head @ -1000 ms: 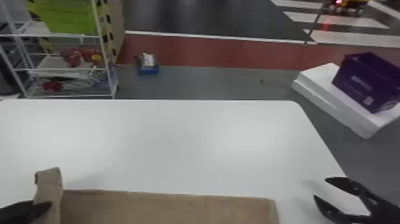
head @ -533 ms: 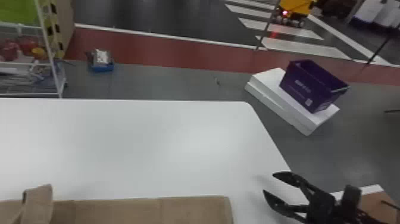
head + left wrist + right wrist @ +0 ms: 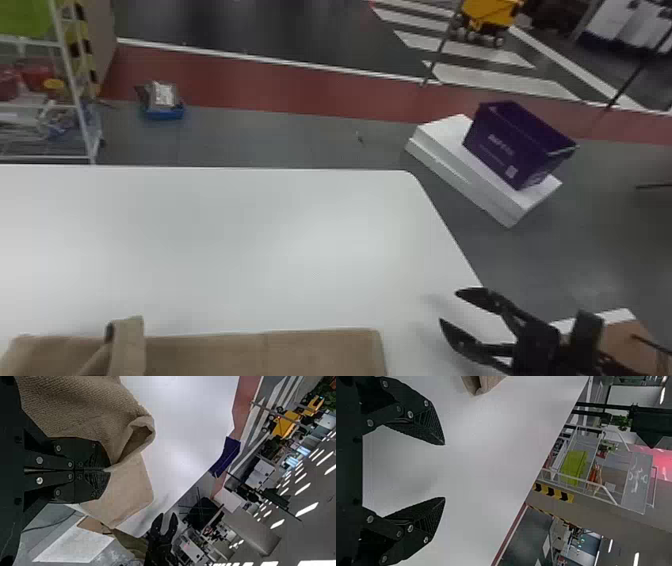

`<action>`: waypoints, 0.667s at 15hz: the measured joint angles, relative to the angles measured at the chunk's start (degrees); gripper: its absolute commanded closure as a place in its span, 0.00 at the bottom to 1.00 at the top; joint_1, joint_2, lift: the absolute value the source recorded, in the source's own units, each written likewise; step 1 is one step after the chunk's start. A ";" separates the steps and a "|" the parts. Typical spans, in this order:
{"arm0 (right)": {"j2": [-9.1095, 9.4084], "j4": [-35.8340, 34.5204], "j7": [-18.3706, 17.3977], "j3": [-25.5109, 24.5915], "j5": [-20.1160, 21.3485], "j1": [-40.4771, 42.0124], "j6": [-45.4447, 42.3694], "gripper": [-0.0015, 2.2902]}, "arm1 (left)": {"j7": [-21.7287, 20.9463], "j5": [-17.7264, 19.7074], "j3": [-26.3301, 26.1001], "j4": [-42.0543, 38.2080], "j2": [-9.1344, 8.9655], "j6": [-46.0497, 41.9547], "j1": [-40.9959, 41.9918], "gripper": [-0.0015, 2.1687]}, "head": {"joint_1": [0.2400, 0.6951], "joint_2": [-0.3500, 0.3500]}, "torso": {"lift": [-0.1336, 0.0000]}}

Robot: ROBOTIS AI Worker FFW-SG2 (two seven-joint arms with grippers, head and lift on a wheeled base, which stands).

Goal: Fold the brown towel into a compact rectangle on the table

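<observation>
My right gripper (image 3: 450,307) is over the white table's right edge in the head view, to the right of the brown towel (image 3: 265,352). In the right wrist view the right gripper (image 3: 444,471) stands open with nothing between its fingers; a folded towel corner (image 3: 488,383) lies apart from it. The left wrist view has my left gripper (image 3: 107,470) shut on the brown towel (image 3: 87,407), pinching an edge that is raised into a curled fold. In the head view that lifted strip (image 3: 129,345) stands above the towel's left part.
The white table (image 3: 240,250) stretches beyond the towel. Past its right side, a purple bin (image 3: 515,145) rests on white blocks (image 3: 465,175) on the floor. A wire shelf (image 3: 75,85) stands behind the table at the left.
The head view has swung toward the right, so table and floor things sit farther left. The towel's lifted strip has shifted rightward relative to its flat part. The right gripper stays open.
</observation>
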 measured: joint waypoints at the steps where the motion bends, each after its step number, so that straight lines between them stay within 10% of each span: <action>1: -0.04 0.00 0.00 -0.02 0.02 0.00 -0.01 0.20 | 0.08 0.03 -1.01 -0.63 0.00 1.50 -0.09 0.99 | 1.00 0.00 | 0.08; 6: -0.11 0.01 0.00 0.30 0.15 -0.08 -0.05 0.20 | 5.72 0.25 -6.88 -1.35 -0.44 3.27 -0.52 0.98 | 1.00 0.00 | 0.08; 7: -0.11 0.01 0.00 0.32 0.15 -0.09 -0.12 0.20 | 6.33 0.38 -7.64 -0.84 -0.44 3.18 -0.90 0.79 | 1.00 0.00 | 0.08; 9: -0.14 0.02 0.00 0.31 0.15 -0.09 -0.17 0.20 | 6.50 0.69 -8.70 0.15 -0.44 2.62 -1.47 0.00 | 1.00 0.00 | 0.08; 10: -0.15 0.05 0.00 0.28 0.15 -0.09 -0.17 0.20 | 6.39 0.76 -9.05 0.34 -0.44 2.43 -1.44 0.00 | 1.00 0.00 | 0.08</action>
